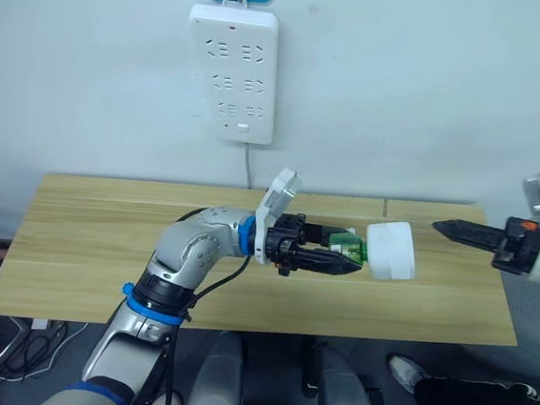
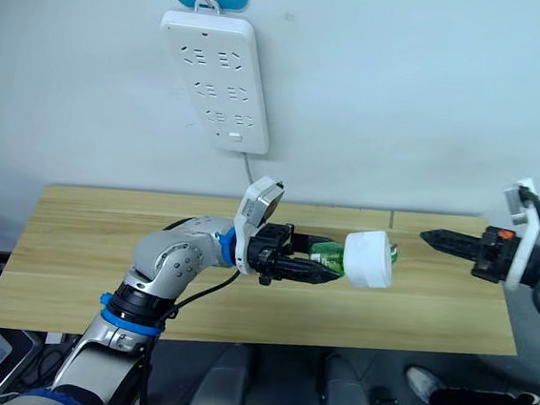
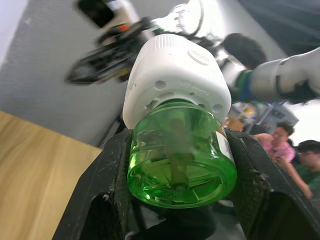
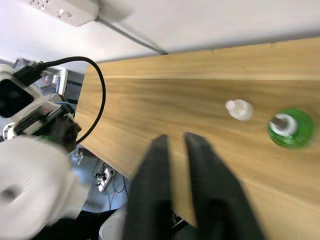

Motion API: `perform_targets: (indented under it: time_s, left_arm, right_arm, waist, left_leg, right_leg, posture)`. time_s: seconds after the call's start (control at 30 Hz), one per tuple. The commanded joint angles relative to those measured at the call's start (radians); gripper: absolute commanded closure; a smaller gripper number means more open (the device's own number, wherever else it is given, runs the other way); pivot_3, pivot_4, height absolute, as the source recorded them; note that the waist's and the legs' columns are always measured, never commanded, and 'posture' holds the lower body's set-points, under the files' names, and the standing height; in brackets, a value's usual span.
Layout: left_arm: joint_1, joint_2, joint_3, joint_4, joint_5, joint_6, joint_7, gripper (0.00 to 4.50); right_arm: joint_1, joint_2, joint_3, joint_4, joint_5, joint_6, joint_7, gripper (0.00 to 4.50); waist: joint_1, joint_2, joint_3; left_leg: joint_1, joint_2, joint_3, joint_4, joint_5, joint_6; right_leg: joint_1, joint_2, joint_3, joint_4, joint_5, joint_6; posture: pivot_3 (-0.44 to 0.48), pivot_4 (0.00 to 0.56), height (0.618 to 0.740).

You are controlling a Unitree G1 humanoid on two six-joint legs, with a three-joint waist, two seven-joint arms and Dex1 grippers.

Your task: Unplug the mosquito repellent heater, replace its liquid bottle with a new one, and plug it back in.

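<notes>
- As its sockets all stand empty, the power strip [image 1: 231, 74] on the wall shows the unplugging step to be done.
- The left gripper [image 1: 345, 264], raised over the wooden table [image 1: 104, 234], is clamped with both fingers on the sides of a green bottle [image 3: 182, 160].
- The mosquito repellent heater [image 1: 390, 250] sits on that bottle's neck, carried in the air with it and well apart from the strip.
- The right gripper [image 1: 440, 227] hangs beyond the heater, its fingers narrowly parted and holding nothing.
- In the right wrist view, a second green bottle [image 4: 290, 129] stands uncapped on the table with a loose white cap [image 4: 239, 109] just beside it.
- Judgement: whether the mounted bottle is the old or the new one cannot be told, so the swap is either in hand or finished; plugging back in remains.
</notes>
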Motion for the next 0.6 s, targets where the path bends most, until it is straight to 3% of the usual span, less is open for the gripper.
perform_targets:
  time_s: [0.03,0.23,0.33,0.6]
  left_arm:
    - [-0.024,-0.025,0.022,-0.013,-0.029,0.0,0.022,2.25]
    - [-0.02,-0.042,0.028,0.015,0.008,-0.045,0.054,2.25]
    - [-0.011,-0.038,0.026,0.036,0.04,-0.086,0.066,2.25]
    - [0.011,-0.026,-0.015,0.033,0.088,-0.132,0.035,2.25]
  right_arm:
    - [0.016,0.035,-0.015,-0.08,0.073,0.037,-0.038,4.48]
    - [0.168,0.009,-0.017,-0.243,0.356,0.017,-0.107,4.48]
    - [0.185,-0.017,-0.031,-0.332,0.378,0.002,0.03,4.48]
    - [-0.007,-0.071,0.044,-0.284,0.378,-0.021,0.121,4.48]
  waist:
    - [0.003,0.0,0.0]
    - [0.018,0.0,0.0]
    - [0.018,0.0,0.0]
    - [0.02,0.0,0.0]
  left_leg:
    - [0.0,0.0,-0.001,0.0,0.0,0.0]
    - [-0.002,-0.001,-0.001,0.001,0.0,0.0]
    - [-0.002,-0.001,0.0,0.002,0.0,0.0]
    - [-0.001,-0.001,0.0,0.002,0.0,0.0]
  right_leg:
    - [0.0,0.0,-0.001,0.0,0.0,0.0]
    - [0.0,-0.002,-0.001,0.0,0.0,0.0]
    - [0.0,-0.002,-0.001,0.0,0.0,0.0]
    - [0.001,-0.002,0.0,0.0,0.0,0.0]
  posture:
    - [0.211,0.331,0.74]
    - [0.227,0.337,0.74]
    - [0.224,0.336,0.74]
    - [0.217,0.324,0.74]
